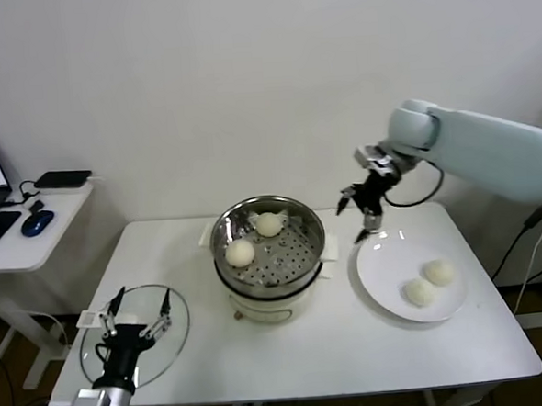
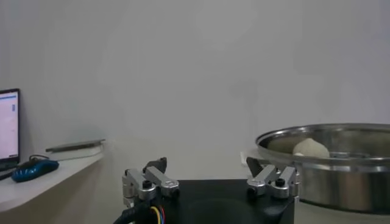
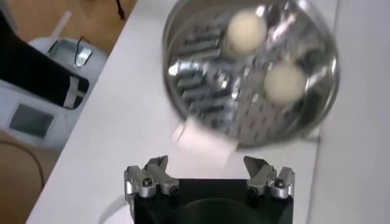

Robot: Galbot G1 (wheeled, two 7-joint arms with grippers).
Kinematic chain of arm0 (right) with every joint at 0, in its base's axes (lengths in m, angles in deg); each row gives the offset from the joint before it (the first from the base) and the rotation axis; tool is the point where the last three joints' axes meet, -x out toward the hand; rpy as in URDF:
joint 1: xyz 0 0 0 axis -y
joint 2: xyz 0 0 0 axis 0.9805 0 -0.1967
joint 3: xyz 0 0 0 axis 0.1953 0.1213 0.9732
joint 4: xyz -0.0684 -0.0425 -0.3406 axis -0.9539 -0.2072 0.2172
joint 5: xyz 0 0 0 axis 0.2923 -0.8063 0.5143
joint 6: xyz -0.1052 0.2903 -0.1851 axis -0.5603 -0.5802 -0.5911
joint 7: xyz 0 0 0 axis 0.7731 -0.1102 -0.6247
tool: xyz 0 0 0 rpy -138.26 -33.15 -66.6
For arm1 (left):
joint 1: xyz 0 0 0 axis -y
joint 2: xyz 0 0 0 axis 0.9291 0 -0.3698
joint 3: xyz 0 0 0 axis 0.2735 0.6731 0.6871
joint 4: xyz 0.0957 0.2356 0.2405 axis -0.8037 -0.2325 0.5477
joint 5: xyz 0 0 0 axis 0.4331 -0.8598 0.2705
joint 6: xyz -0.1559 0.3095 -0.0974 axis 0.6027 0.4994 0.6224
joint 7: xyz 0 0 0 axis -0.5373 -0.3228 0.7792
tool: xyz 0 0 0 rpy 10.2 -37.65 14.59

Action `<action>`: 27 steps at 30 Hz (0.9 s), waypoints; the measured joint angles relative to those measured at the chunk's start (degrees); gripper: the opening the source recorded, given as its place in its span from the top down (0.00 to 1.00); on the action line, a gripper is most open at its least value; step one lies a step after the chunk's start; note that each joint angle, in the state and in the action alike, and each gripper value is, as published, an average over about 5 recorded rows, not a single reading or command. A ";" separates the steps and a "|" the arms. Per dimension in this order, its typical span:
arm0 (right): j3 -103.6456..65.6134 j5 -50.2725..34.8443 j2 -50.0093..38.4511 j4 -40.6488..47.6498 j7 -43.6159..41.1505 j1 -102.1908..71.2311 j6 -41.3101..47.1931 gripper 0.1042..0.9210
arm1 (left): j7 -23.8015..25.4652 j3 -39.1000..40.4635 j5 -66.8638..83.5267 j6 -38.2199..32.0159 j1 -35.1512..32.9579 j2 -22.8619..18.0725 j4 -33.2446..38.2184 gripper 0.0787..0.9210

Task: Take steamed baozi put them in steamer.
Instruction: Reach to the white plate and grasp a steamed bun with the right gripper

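Between the steamer and the plate, the wide-open right gripper (image 1: 359, 218) hangs to the left of the two baozi (image 1: 429, 283) lying nearer the table's (image 1: 290, 358) front-right corner

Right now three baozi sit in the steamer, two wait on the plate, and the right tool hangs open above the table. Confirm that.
Wrong count: the head view shows two baozi in the steamer, not three. Two more do wait on the plate, and the right tool does hang open above the table.
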 measured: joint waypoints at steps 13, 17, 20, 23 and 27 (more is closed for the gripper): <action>-11.07 15.45 -9.94 0.98 -0.88 -14.43 -4.75 0.12 | 0.23 0.33 -0.31 -0.09 -0.80 -0.39 0.26 0.12; -14.16 19.49 -10.29 2.21 -0.85 -18.77 -5.86 0.12 | 0.25 0.28 -0.36 -0.11 -1.07 -0.54 0.42 0.12; -16.01 22.21 -10.00 3.56 -0.79 -21.62 -6.59 0.12 | 0.25 0.14 -0.36 -0.12 -1.17 -0.56 0.50 0.12; -17.47 24.55 -9.42 4.98 -0.65 -23.96 -7.18 0.12 | 0.25 0.02 -0.34 -0.14 -1.20 -0.56 0.40 0.12; -19.10 27.17 -8.39 6.85 -0.21 -26.50 -8.03 0.12 | 0.26 -0.02 -0.33 -0.18 -1.22 -0.55 0.04 0.12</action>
